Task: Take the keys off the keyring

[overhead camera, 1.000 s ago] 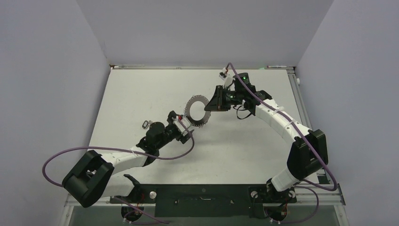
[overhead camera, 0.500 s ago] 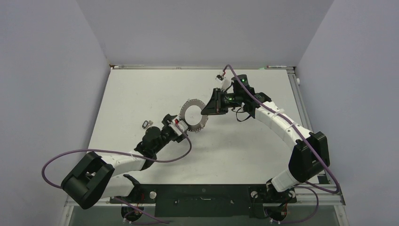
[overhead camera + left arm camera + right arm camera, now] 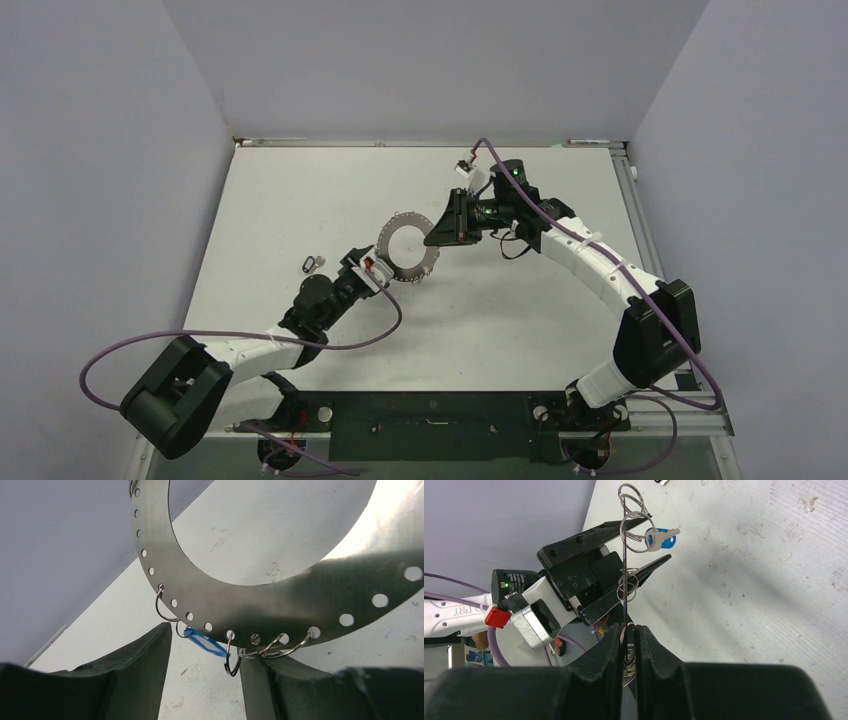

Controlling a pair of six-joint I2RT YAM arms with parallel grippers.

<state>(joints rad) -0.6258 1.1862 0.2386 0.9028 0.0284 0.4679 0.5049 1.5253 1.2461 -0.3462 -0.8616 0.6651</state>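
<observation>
The keyring (image 3: 407,247) is a flat grey perforated ring held tilted above the table. My right gripper (image 3: 440,232) is shut on its right rim, and the right wrist view shows the ring edge-on (image 3: 625,580) between the shut fingers (image 3: 627,645). My left gripper (image 3: 390,272) is open at the ring's lower left rim. In the left wrist view the ring (image 3: 260,610) fills the top. A blue-headed key (image 3: 205,642) and wire loops (image 3: 231,660) hang between the open fingers (image 3: 135,675). The blue key also shows in the right wrist view (image 3: 663,537).
A small dark metal piece with a loop (image 3: 311,263) lies loose on the white table (image 3: 300,200), left of my left gripper. Grey walls close in the table at the back and both sides.
My right gripper has carried the keyring a little left and down. My left gripper has shifted left and now sits with its open fingers under the ring's lower rim.
</observation>
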